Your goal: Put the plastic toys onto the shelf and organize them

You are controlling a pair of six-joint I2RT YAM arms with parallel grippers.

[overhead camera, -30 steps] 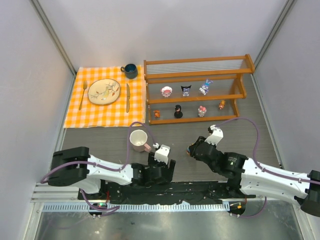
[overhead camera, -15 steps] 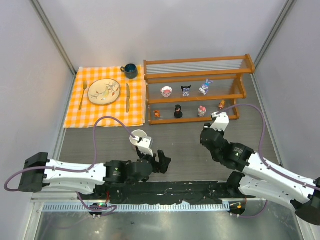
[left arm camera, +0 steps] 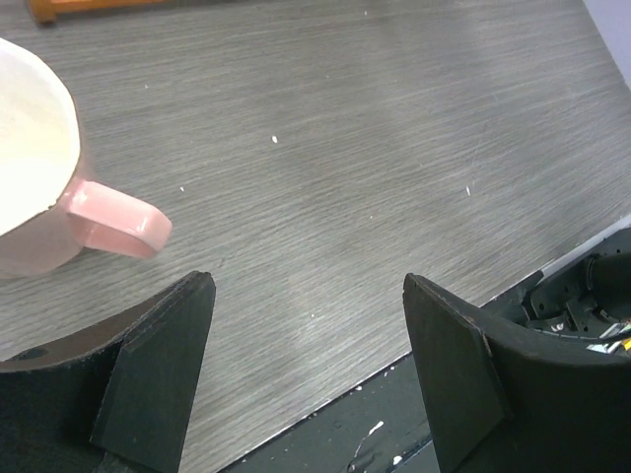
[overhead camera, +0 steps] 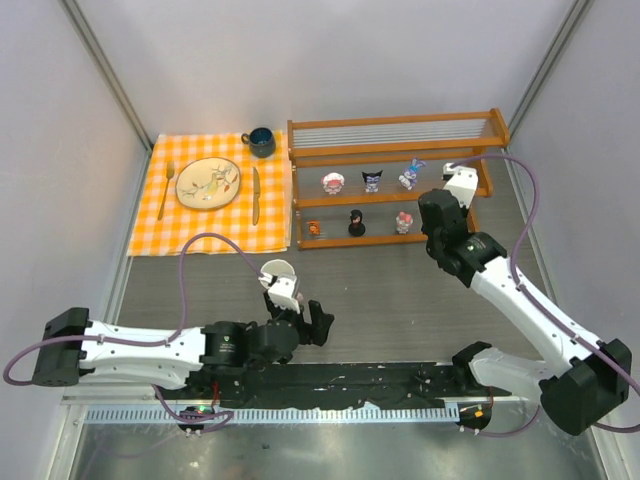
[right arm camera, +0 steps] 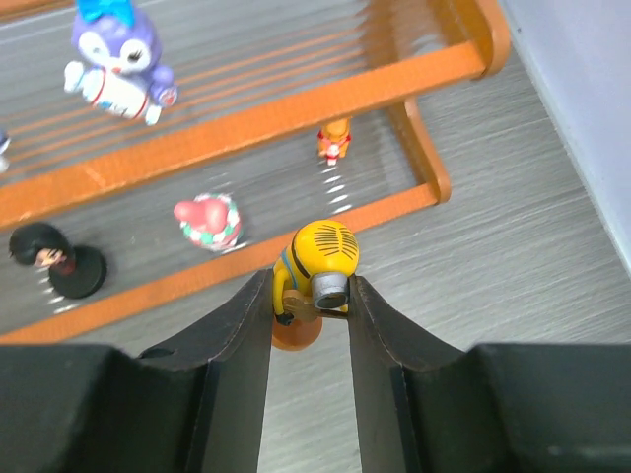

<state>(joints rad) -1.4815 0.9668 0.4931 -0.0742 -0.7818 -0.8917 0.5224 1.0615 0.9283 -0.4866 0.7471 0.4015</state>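
Currently: right gripper (right arm camera: 311, 301) is pinching the yellow figurine (right arm camera: 323, 254) between narrowly set fingers, hovering over the shelf (right arm camera: 246, 126) at its lower right end. Left gripper (left arm camera: 308, 325) is gaping, holding nothing. Advised: lowering upright beside the purple rabbit, releasing gently.

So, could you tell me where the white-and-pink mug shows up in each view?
Top external: mug left of centre.
Left wrist: mug at the left edge.
Right wrist: not in it.
Shared landmark: the orange shelf.

Eight plastic toys (overhead camera: 333, 182), one shelf (overhead camera: 395, 128), two mugs (overhead camera: 260, 141), one plate (overhead camera: 208, 183)
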